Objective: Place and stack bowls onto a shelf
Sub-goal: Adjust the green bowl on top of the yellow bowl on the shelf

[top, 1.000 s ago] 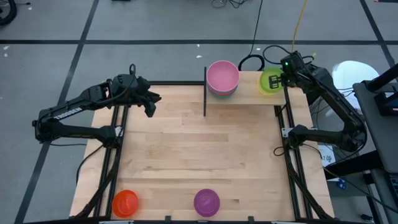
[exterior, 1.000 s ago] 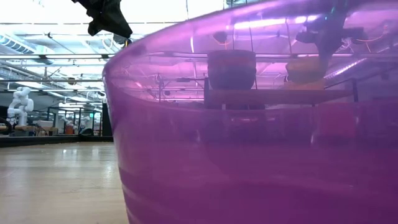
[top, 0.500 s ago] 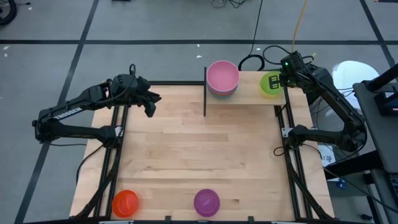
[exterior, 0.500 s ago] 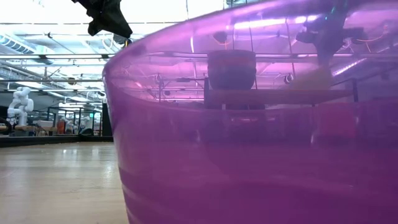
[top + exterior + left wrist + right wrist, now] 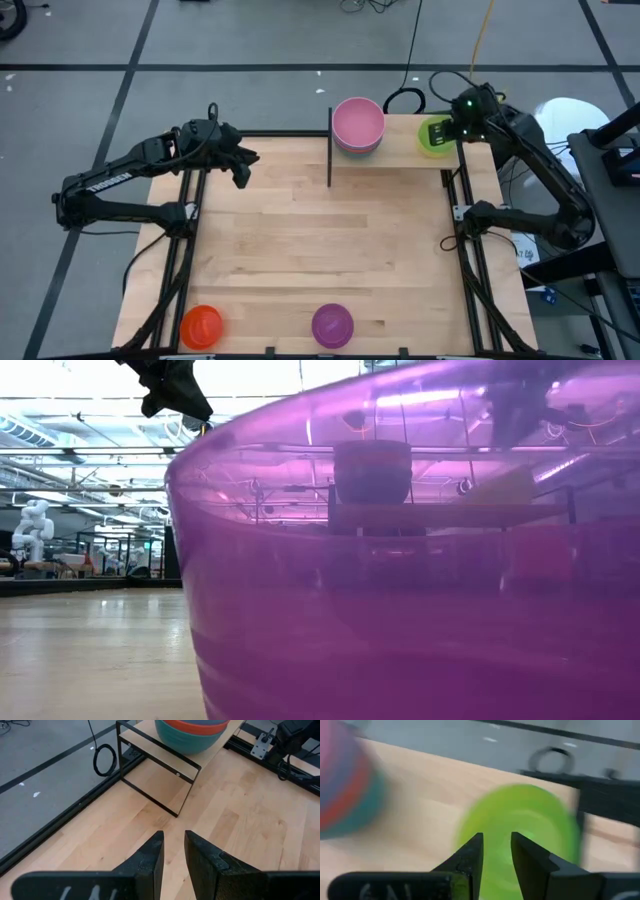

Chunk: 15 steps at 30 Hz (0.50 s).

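The shelf (image 5: pixel 400 152) stands at the table's far edge. On its left part sits a stack of bowls (image 5: pixel 358 125) with a pink one on top; red and teal ones (image 5: pixel 190 730) show lower in the stack. A green bowl (image 5: pixel 432 138) (image 5: pixel 520 820) rests on the shelf's right end. My right gripper (image 5: pixel 452 126) (image 5: pixel 497 842) hovers just above that bowl's right side, open by a narrow gap, touching nothing. My left gripper (image 5: pixel 243 170) (image 5: pixel 174 840) waits open above the table's far left. A purple bowl (image 5: pixel 332 325) and an orange bowl (image 5: pixel 201 325) sit at the near edge.
The purple bowl (image 5: pixel 400 610) stands right in front of the low camera and fills most of that view. A black post (image 5: pixel 329 150) marks the shelf's left end. Bare wood lies between the shelf and the two near bowls. A black cable loop (image 5: pixel 404 100) lies behind the shelf.
My right gripper opened a little and moved a short way near the green bowl on the shelf's right end. The bowl stays on the shelf.
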### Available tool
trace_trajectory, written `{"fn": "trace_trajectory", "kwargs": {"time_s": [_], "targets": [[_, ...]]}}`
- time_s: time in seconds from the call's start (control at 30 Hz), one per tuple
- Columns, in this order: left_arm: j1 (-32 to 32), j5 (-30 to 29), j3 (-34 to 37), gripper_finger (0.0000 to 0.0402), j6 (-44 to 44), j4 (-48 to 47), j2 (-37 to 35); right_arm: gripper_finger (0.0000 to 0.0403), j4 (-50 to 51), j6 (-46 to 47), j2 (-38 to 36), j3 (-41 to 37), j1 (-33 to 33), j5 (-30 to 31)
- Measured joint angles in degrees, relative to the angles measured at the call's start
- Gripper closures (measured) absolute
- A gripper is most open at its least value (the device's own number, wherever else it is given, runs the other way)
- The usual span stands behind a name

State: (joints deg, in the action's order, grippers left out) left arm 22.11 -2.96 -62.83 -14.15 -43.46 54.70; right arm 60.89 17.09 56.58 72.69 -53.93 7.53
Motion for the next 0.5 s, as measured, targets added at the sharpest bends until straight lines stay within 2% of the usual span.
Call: {"fn": "trace_trajectory", "kwargs": {"time_s": [0.07,0.13,0.23,0.4,0.5], "targets": [[0.0,0.0,0.0,0.0321,0.02,0.0,0.0,0.0315,-2.5,-0.41,-0.3,0.01,0.9,-2.23],[-0.02,0.0,0.0,0.0321,0.02,0.0,0.0,0.032,-4.22,-0.32,-0.02,0.0,2.0,-1.23],[-0.02,0.0,0.0,0.0321,0.02,0.0,-0.01,0.0338,-6.63,1.45,1.09,0.0,3.75,4.07],[-0.02,0.0,0.0,0.0321,0.02,0.0,0.0,0.0395,-5.46,3.07,2.19,0.0,6.55,12.56],[0.0,0.02,0.0,0.0321,0.02,0.0,0.0,0.0398,-4.34,4.81,2.17,0.0,8.07,16.08]]}}
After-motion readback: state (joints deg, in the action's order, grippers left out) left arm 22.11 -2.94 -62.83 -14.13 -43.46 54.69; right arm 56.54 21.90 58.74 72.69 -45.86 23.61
